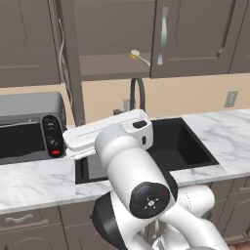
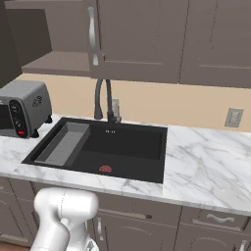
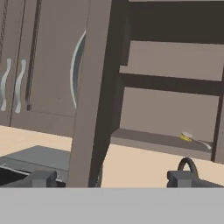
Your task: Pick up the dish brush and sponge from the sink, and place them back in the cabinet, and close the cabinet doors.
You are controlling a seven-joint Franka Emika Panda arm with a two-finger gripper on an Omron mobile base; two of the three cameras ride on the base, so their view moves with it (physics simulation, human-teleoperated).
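Observation:
The dish brush (image 1: pixel 139 57) lies on the shelf of the open cabinet (image 1: pixel 112 68), cream head to the left; the hand view shows the dish brush (image 3: pixel 192 139) at the shelf's right end. One of the cabinet doors (image 3: pixel 94 87) stands swung out, edge-on, just ahead of my gripper (image 3: pixel 113 178), which is open and empty. The other door (image 1: pixel 195 39) lies flush at the right of the opening. The black sink (image 2: pixel 147 147) holds a grey tray (image 2: pixel 63 144) and a red drain (image 2: pixel 105 169). The sponge is out of view.
A grey toaster oven (image 1: pixel 29 127) stands on the marble counter (image 1: pixel 224 132) left of the sink. The black arched faucet (image 1: pixel 138 93) rises behind the basin, under the cabinet shelf. A wall outlet (image 2: pixel 234 117) sits at the right.

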